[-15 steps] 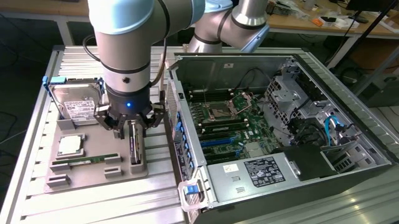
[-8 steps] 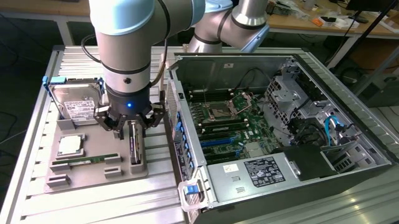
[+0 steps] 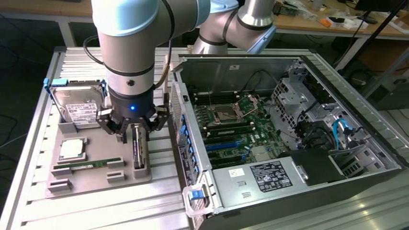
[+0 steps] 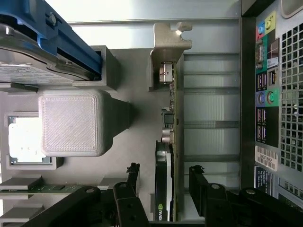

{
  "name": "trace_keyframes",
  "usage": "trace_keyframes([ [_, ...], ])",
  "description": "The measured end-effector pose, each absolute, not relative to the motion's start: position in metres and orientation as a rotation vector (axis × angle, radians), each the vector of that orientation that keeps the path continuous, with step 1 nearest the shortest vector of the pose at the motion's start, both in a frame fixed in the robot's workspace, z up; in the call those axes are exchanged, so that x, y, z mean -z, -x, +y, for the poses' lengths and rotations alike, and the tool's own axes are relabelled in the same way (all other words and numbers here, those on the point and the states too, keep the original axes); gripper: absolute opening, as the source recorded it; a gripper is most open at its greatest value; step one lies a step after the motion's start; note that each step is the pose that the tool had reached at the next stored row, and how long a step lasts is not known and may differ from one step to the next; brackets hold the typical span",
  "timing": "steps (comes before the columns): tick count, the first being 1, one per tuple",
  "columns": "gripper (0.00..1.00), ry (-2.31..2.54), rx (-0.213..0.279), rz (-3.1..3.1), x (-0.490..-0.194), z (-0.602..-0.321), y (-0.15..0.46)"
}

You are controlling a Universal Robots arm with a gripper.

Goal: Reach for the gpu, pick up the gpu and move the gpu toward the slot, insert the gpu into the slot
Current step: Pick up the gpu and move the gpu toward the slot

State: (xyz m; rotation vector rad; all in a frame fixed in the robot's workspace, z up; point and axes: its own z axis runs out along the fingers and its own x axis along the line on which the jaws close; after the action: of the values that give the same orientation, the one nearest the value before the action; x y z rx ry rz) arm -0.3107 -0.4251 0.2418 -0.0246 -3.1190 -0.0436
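Looking down the wrist view, we see the gripper (image 4: 164, 177) straddling the gpu (image 4: 164, 198), its two fingers (image 4: 133, 176) spread with a gap on each side. Our exterior view adds one gpu standing on edge in the grey tray (image 3: 96, 184) on the counter (image 3: 38, 143), and the slot (image 3: 221, 143) inside the open case (image 3: 332, 76), well apart.

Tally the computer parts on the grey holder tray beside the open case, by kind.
hard drive: 1
processor: 1
memory stick: 1
gpu: 1
Total: 4
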Motion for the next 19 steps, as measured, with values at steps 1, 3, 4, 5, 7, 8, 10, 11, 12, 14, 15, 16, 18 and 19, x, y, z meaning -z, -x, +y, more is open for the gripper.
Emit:
trace_keyframes([
  [1, 0.54, 0.025, 0.044, -3.119, -0.2418, -0.4251, 0.3107],
  [3, 0.54, 0.025, 0.044, -3.119, -0.2418, -0.4251, 0.3106],
  [4, 0.54, 0.025, 0.044, -3.119, -0.2418, -0.4251, 0.3106],
  [5, 0.54, 0.025, 0.044, -3.119, -0.2418, -0.4251, 0.3106],
  [7, 0.53, 0.025, 0.044, -3.119, -0.2417, -0.4251, 0.3105],
  [8, 0.46, 0.025, 0.044, -3.119, -0.2417, -0.4251, 0.3105],
  [10, 0.4, 0.025, 0.044, -3.119, -0.2418, -0.4251, 0.3104],
  [11, 0.34, 0.025, 0.044, -3.119, -0.2417, -0.4251, 0.3103],
  [12, 0.28, 0.025, 0.044, -3.119, -0.2417, -0.4251, 0.3103],
  [14, 0.27, 0.025, 0.043, -3.119, -0.2417, -0.4251, 0.3102],
  [15, 0.27, 0.025, 0.044, -3.119, -0.2416, -0.4251, 0.3101],
  [16, 0.27, 0.025, 0.044, -3.119, -0.2416, -0.4251, 0.3101],
  [18, 0.27, 0.025, 0.044, -3.119, -0.2416, -0.4251, 0.31],
  [19, 0.27, 0.025, 0.044, -3.119, -0.2416, -0.4251, 0.31],
])
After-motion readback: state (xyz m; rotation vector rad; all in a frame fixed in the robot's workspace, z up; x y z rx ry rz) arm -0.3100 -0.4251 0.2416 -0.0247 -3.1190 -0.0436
